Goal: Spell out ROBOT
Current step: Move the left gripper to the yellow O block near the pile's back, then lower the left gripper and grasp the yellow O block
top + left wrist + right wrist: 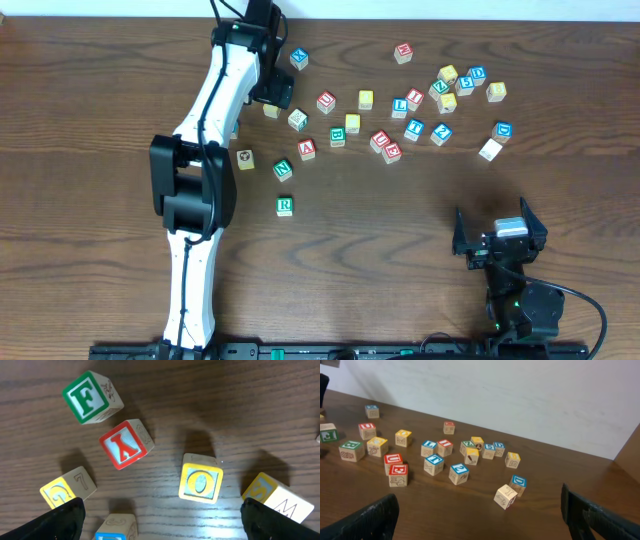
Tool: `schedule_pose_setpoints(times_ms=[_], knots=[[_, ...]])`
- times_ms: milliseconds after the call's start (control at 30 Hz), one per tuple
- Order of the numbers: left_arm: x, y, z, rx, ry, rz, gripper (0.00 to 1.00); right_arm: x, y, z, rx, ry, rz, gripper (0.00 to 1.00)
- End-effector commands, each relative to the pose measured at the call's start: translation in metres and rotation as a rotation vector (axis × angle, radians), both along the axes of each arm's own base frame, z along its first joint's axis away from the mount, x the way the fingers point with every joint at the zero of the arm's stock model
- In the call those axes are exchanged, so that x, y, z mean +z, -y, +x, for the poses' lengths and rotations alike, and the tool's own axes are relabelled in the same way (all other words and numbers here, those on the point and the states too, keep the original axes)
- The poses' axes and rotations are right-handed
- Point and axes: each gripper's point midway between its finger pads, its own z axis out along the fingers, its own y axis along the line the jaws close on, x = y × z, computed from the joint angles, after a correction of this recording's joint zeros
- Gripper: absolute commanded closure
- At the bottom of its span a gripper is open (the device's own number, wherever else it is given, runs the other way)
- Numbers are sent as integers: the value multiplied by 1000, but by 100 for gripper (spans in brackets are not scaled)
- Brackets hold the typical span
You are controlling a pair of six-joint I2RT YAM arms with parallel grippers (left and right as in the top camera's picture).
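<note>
Between the left fingers (pixel 62 520), which stand spread wide and grip nothing, the yellow O cube (pixel 201 484) sits on the bare worktop (pixel 235 405) with its letter face up, touching neither finger. In the left wrist view, a yellow S cube (pixel 260 491) lies just beside the O cube on the picture's right, close to one fingertip. A red Y cube (pixel 125 444), turned at an angle, lies near the O cube on the upper left. A green F cube (pixel 90 397) stands further out the same way. Left of the O cube and slightly lower, a yellow G cube (pixel 65 491) rests by the other fingertip, and a blue-topped cube (pixel 116 527) is cut off by the bottom edge.

From overhead, the green R cube (pixel 285 206) stands alone, well apart from the O cube's cluster and nearer the front edge, just right of the left arm (pixel 195 190). The remaining task cubes cannot be told among the scattered cubes (pixel 420 100), some of whose letters are too small to read.

Far from the O cube, at the front right of the worktop, the right fingers (pixel 370 520) are also parted wide and empty, apart from every cube
</note>
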Motion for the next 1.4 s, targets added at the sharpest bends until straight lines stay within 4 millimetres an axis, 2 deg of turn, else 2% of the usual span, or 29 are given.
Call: schedule_pose_setpoints(times_ms=[0, 100, 267, 333, 667, 933, 1367], knots=[[-3, 7, 4, -22, -1, -32, 2, 0, 1, 0, -8, -2, 15, 1], [-8, 9, 3, -22, -8, -38, 2, 0, 2, 0, -9, -2, 15, 1], [-14, 9, 4, -22, -14, -37, 32, 0, 1, 0, -8, -2, 15, 1], [-17, 9, 4, -22, -19, -36, 41, 0, 1, 0, -8, -2, 15, 1], [-23, 10, 5, -21, -21, -37, 41, 0, 2, 0, -9, -2, 15, 1], [-26, 23, 3, -38, -34, -112, 42, 0, 1, 0, -8, -2, 15, 1], [-37, 22, 0, -38, -48, -108, 42, 0, 1, 0, -8, -2, 15, 1]])
